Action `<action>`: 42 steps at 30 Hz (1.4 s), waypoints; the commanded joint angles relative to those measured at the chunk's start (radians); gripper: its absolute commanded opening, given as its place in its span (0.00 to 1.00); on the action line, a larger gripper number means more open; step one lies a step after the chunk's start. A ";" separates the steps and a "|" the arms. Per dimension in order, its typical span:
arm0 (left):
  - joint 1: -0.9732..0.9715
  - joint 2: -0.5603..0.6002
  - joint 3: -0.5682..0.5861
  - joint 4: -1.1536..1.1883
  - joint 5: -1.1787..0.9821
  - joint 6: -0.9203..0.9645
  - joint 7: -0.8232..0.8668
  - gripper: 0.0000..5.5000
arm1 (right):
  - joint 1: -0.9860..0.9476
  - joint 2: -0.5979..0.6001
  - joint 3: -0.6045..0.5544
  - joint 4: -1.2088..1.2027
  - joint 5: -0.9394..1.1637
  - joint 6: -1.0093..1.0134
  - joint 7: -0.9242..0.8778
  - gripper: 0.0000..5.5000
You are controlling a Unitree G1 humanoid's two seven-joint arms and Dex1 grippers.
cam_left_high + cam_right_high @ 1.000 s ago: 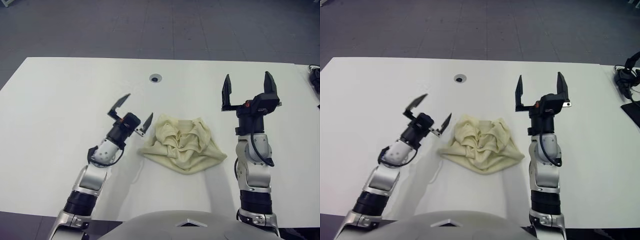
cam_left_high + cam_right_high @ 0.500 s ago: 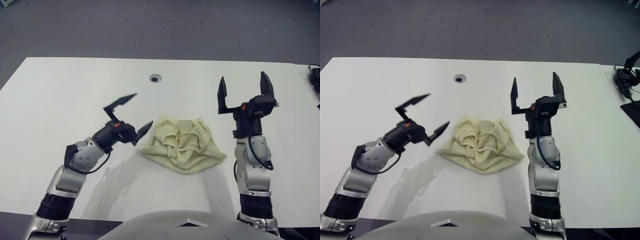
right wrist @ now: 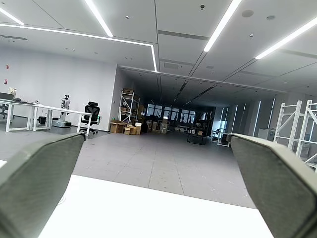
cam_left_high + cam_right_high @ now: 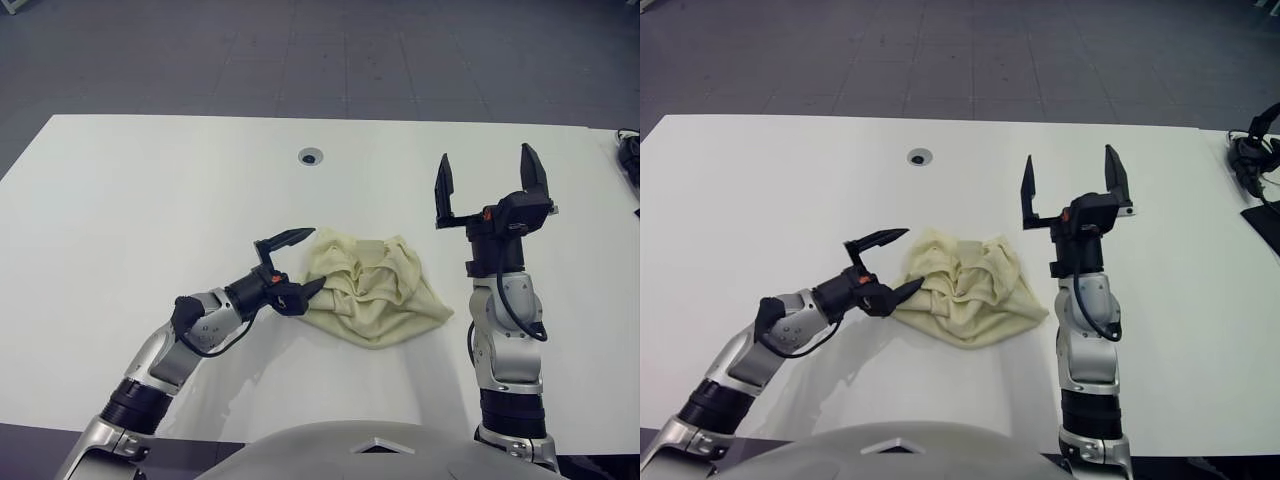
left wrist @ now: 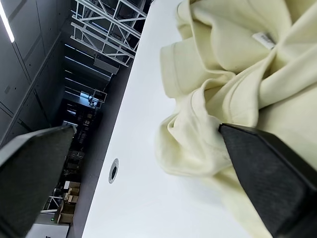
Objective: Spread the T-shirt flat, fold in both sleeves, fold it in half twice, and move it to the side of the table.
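crumpled pale yellow t-shirt (image 4: 372, 290) lay bunched near the middle of the white table (image 4: 150, 200), left gripper (image 4: 317, 258) low at its left edge, jaws apart, right gripper (image 4: 485, 155) held upright just beside its right side, jaws wide apart

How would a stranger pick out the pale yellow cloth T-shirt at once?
On the large white table, look between the black left gripper and the raised right gripper. The crumpled pale yellow cloth T-shirt lies there, the only soft, coloured thing.
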 commanded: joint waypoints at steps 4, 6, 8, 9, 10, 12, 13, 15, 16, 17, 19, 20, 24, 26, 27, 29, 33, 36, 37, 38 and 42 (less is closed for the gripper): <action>0.002 0.033 -0.004 -0.007 0.008 -0.005 -0.027 0.98 | -0.004 -0.001 0.004 -0.010 -0.005 0.012 -0.001 0.98; 0.012 0.053 -0.006 -0.024 -0.014 -0.018 -0.054 0.98 | -0.005 -0.001 0.005 -0.011 -0.005 0.014 -0.001 0.98; 0.018 0.071 0.007 -0.047 -0.049 -0.022 -0.078 0.98 | -0.006 0.000 0.006 -0.013 -0.006 0.016 -0.002 0.98; 0.019 0.079 0.017 -0.057 -0.063 -0.020 -0.086 0.98 | -0.006 0.000 0.007 -0.013 -0.006 0.017 -0.002 0.98; 0.018 0.086 0.026 -0.063 -0.069 -0.017 -0.090 0.98 | -0.006 0.000 0.008 -0.012 -0.008 0.017 -0.002 0.98; 0.015 0.099 0.039 -0.073 -0.082 -0.015 -0.099 0.98 | -0.004 -0.001 0.011 -0.012 -0.012 0.016 -0.003 0.98; 0.015 0.102 0.043 -0.078 -0.088 -0.014 -0.105 0.98 | -0.003 -0.001 0.011 -0.012 -0.013 0.015 -0.003 0.98; 0.019 0.112 0.043 -0.090 -0.095 -0.007 -0.122 0.98 | -0.002 -0.001 0.012 -0.015 -0.015 0.016 -0.004 0.98; 0.024 0.116 0.040 -0.094 -0.085 0.009 -0.135 0.98 | -0.001 -0.002 0.012 -0.016 -0.015 0.017 -0.004 0.98; 0.029 0.122 0.034 -0.093 -0.059 0.017 -0.142 0.98 | -0.001 -0.002 0.012 -0.017 -0.015 0.018 -0.004 0.98; 0.040 0.117 0.022 -0.090 -0.046 0.031 -0.154 0.98 | -0.001 -0.002 0.011 -0.019 -0.016 0.019 -0.004 0.98; 0.042 0.112 0.015 -0.086 -0.038 0.035 -0.154 0.98 | -0.001 -0.002 0.011 -0.020 -0.015 0.020 -0.004 0.98; 0.038 0.095 -0.011 -0.053 -0.013 0.048 -0.149 0.98 | 0.001 -0.001 0.011 -0.026 -0.011 0.018 -0.001 0.98; 0.035 0.086 -0.025 -0.037 0.000 0.048 -0.142 0.98 | 0.000 -0.001 0.010 -0.025 -0.010 0.018 -0.001 0.98; 0.032 0.083 -0.029 -0.032 0.005 0.049 -0.139 0.98 | -0.001 -0.001 0.010 -0.025 -0.009 0.018 -0.001 0.98; 0.028 0.078 -0.035 -0.025 0.012 0.050 -0.133 0.98 | -0.002 -0.001 0.009 -0.025 -0.009 0.018 -0.001 0.98; 0.018 0.063 -0.042 -0.014 0.013 0.048 -0.113 0.98 | -0.001 -0.002 0.012 -0.026 -0.012 0.017 0.000 0.98; 0.016 0.052 -0.045 -0.014 0.013 0.045 -0.095 0.98 | 0.002 -0.004 0.015 -0.030 -0.017 0.016 0.001 0.98; 0.016 0.050 -0.044 -0.018 0.009 0.045 -0.093 0.98 | 0.004 -0.004 0.016 -0.031 -0.019 0.015 0.001 0.98; 0.018 0.049 -0.040 -0.027 -0.002 0.046 -0.094 0.98 | 0.005 -0.006 0.017 -0.033 -0.022 0.013 0.002 0.98; 0.019 0.052 -0.023 -0.065 -0.035 0.058 -0.108 0.98 | 0.012 -0.006 0.020 -0.041 -0.028 0.011 0.004 0.98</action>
